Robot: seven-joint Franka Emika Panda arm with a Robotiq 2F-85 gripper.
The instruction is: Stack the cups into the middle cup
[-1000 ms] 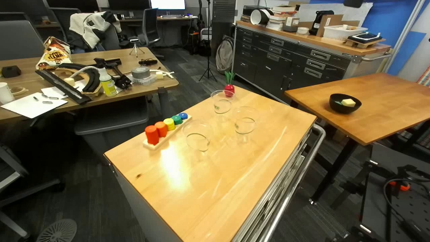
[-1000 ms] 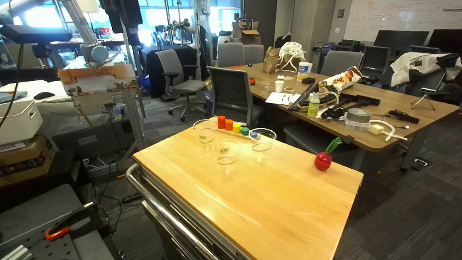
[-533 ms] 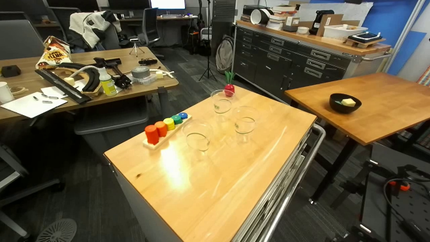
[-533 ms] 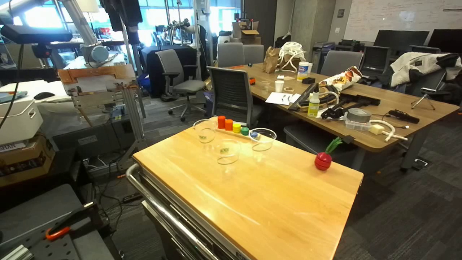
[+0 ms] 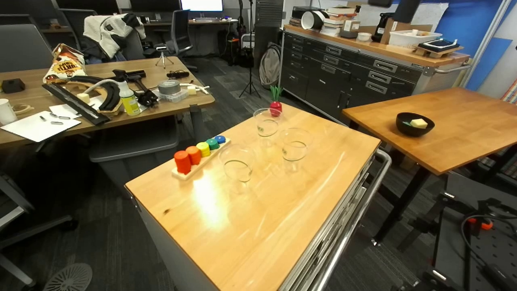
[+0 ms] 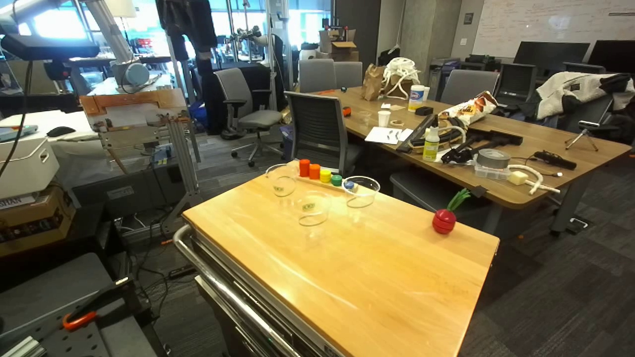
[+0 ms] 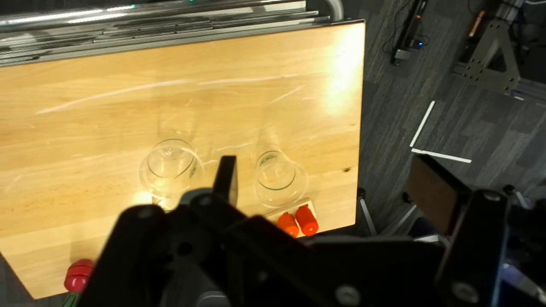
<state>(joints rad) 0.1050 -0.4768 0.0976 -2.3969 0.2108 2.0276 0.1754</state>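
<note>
Three clear tumblers stand upright and apart on the wooden cart top (image 5: 258, 226). In an exterior view they are the cup nearest the red block (image 5: 237, 163), the cup on the handle side (image 5: 295, 147) and the cup by the radish (image 5: 267, 123). The same cups show in an exterior view (image 6: 282, 181), (image 6: 312, 210), (image 6: 360, 193). No mark sets a middle cup apart. My gripper (image 7: 328, 177) is open and empty, high above the cart. The wrist view shows two cups (image 7: 170, 166), (image 7: 277, 181); the third is mostly hidden behind the gripper.
A row of coloured blocks (image 5: 203, 149) on a wooden base stands beside the cups. A red radish toy (image 6: 444, 221) with green leaves is on the same top. A metal handle bar (image 5: 363, 210) runs along the cart's edge.
My gripper has come further into the picture at the top of both exterior views, toward the cart. The cups, blocks and radish have not moved.
</note>
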